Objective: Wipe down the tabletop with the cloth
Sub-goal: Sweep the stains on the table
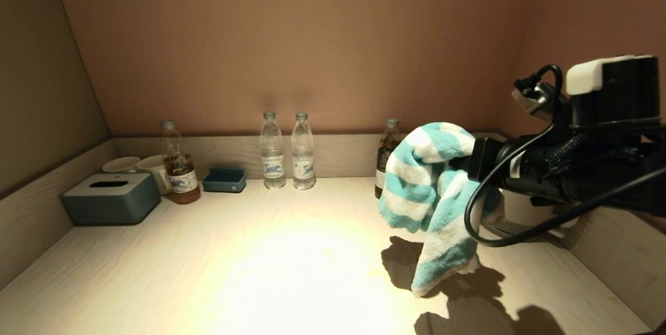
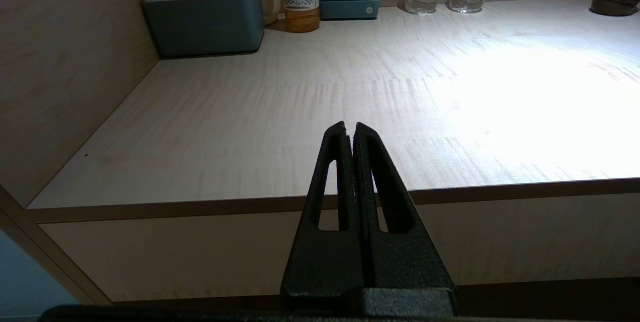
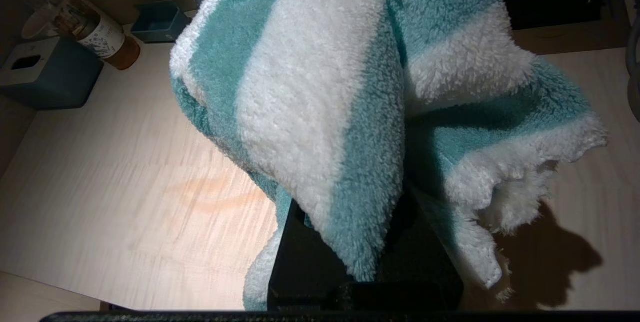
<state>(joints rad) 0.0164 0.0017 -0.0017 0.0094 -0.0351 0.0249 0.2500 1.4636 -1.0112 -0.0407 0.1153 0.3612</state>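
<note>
The cloth (image 1: 432, 189) is a fluffy towel striped teal and white. It hangs bunched from my right gripper (image 1: 476, 160) above the right part of the pale wooden tabletop (image 1: 260, 272); its lowest corner hangs just above the surface. In the right wrist view the cloth (image 3: 310, 87) covers the fingertips, and the jaws are shut on it. A faint orange smear (image 3: 215, 194) lies on the tabletop beneath. My left gripper (image 2: 350, 127) is shut and empty, parked low in front of the table's front edge, out of the head view.
Along the back wall stand a teal tissue box (image 1: 111, 197), two mugs (image 1: 151, 168), a tea bottle (image 1: 179, 171), a small blue tray (image 1: 224, 179), two water bottles (image 1: 287, 150) and a dark bottle (image 1: 387, 153). A white round object (image 1: 520, 210) sits behind my right arm. Side walls close in.
</note>
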